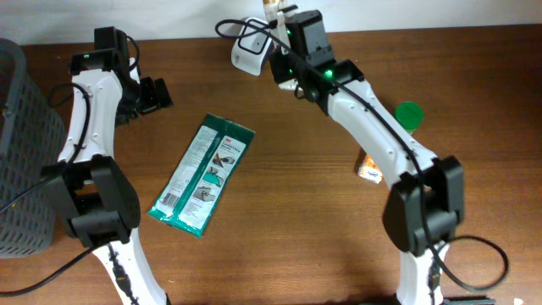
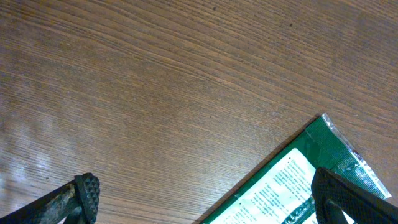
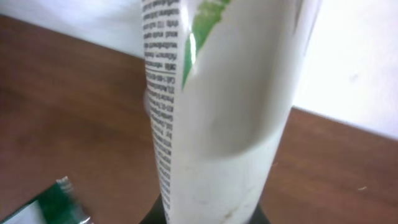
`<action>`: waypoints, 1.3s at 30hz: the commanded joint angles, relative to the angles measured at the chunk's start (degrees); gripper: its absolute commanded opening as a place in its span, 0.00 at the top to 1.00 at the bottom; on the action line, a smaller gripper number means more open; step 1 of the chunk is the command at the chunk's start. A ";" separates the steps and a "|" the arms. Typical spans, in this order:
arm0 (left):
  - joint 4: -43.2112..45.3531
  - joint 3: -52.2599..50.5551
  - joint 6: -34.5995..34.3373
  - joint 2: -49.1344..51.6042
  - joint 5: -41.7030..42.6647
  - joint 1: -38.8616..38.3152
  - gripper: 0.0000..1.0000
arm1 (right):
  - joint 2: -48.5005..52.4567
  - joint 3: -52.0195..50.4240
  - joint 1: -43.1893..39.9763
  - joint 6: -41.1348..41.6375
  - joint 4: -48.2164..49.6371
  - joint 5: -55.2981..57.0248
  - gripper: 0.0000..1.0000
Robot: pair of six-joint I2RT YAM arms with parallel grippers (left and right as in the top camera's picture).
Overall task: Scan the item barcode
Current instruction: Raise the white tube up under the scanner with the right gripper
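Right claw (image 1: 279, 32) is clamped shut on a white tube (image 3: 217, 112) with green print, held near the table's far edge. Left claw (image 2: 204, 185) gapes wide and holds nothing. The brown wood table (image 1: 288, 212) meets a white wall (image 1: 423, 13). A grey basket (image 1: 21, 144) stands at the left edge, its inside hidden. A green packet (image 1: 203, 174) lies flat mid-table, just beside the left claw.

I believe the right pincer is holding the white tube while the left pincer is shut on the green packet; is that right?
Not quite: the left pincer is open and holds nothing. The left wrist view shows its fingers spread above the table, with the green packet lying flat by one of them. The right pincer is indeed holding the white tube.
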 commanded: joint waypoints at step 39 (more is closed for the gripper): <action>0.11 0.79 -0.09 0.42 -0.35 0.11 0.01 | 16.81 16.04 2.56 -25.97 9.27 19.85 0.96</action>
